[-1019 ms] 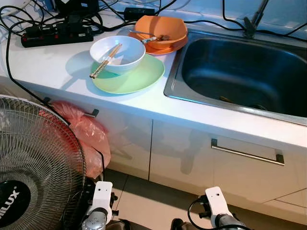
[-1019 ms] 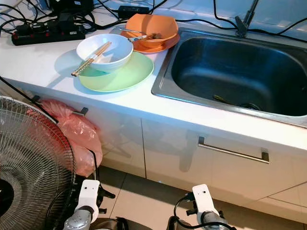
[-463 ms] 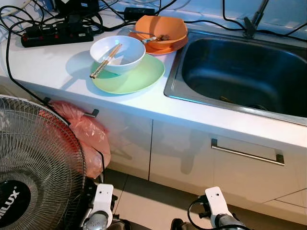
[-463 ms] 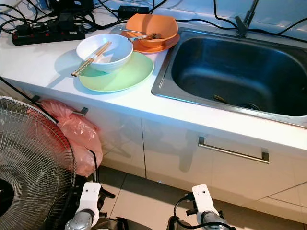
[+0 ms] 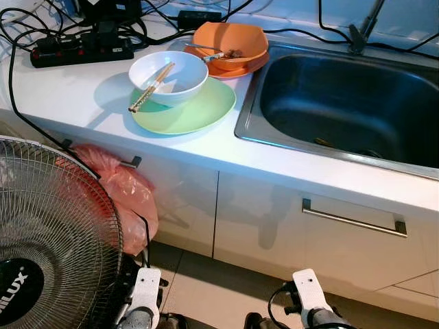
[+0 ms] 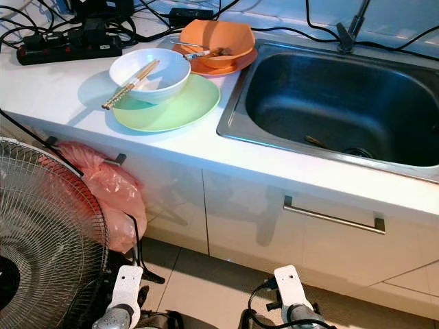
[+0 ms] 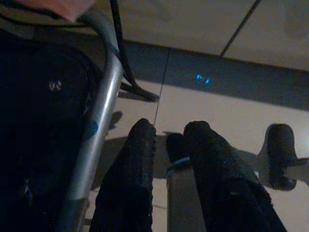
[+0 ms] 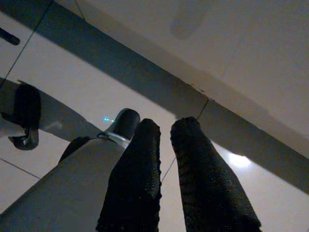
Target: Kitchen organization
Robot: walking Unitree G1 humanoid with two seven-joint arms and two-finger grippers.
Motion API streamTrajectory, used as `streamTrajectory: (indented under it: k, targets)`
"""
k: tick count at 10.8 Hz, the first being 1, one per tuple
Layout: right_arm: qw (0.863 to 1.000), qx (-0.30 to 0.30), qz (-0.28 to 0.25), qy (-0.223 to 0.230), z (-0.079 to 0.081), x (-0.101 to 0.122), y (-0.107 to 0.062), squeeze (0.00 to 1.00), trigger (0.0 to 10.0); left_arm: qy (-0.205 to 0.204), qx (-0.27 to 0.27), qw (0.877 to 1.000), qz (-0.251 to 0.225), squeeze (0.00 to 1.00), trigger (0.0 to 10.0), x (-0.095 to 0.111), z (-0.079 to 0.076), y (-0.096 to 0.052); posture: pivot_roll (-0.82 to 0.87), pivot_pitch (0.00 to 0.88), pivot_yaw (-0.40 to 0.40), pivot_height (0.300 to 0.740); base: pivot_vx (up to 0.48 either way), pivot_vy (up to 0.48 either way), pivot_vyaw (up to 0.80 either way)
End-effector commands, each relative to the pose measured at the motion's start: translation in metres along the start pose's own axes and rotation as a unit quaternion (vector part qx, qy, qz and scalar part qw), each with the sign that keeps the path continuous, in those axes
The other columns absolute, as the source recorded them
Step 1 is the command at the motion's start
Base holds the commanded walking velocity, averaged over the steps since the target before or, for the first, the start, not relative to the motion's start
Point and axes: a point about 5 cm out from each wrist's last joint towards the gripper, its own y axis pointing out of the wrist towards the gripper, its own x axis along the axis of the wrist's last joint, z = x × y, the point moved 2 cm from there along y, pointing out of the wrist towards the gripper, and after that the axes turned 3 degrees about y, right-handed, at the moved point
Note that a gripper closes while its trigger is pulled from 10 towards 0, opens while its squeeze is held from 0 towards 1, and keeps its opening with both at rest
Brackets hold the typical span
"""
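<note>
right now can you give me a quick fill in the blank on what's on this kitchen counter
1. The white bowl sits on the ____ plate.
2. The chopsticks rest in the ____ bowl.
3. The sink lies to the robot's ____ of the orange bowl.
4. The pink bag hangs beside the ____.

Missing words: green; white; right; fan
</note>
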Motion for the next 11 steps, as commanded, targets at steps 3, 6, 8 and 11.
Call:
streamTrajectory:
  k: [3,6,8,11]
  targets:
    - [1.000,-0.003,0.024,0.007,-0.0008,-0.0138,-0.0027,0.00,10.0,0.005,-0.004,1.000,0.029,0.00,10.0,-0.0149,0.0003,-0.0034,0.00,0.131,-0.016,0.740,0.000,0.000,0.00]
    - [1.000,-0.004,0.024,0.008,-0.0012,-0.0133,-0.0026,0.00,10.0,0.001,-0.001,0.999,0.035,0.00,10.0,-0.0171,0.0021,-0.0038,0.00,0.136,-0.019,0.740,0.000,0.000,0.00]
    - [1.000,-0.003,0.022,0.009,-0.0010,-0.0125,-0.0025,0.00,10.0,-0.002,0.001,0.999,0.034,0.00,10.0,-0.0171,0.0023,-0.0038,0.00,0.137,-0.019,0.740,0.000,0.000,0.00]
    - [1.000,-0.006,0.023,0.016,-0.0014,-0.0153,-0.0034,0.00,10.0,0.001,-0.001,0.999,0.035,0.00,10.0,-0.0174,0.0013,-0.0039,-0.02,0.139,-0.012,0.740,0.000,0.000,0.00]
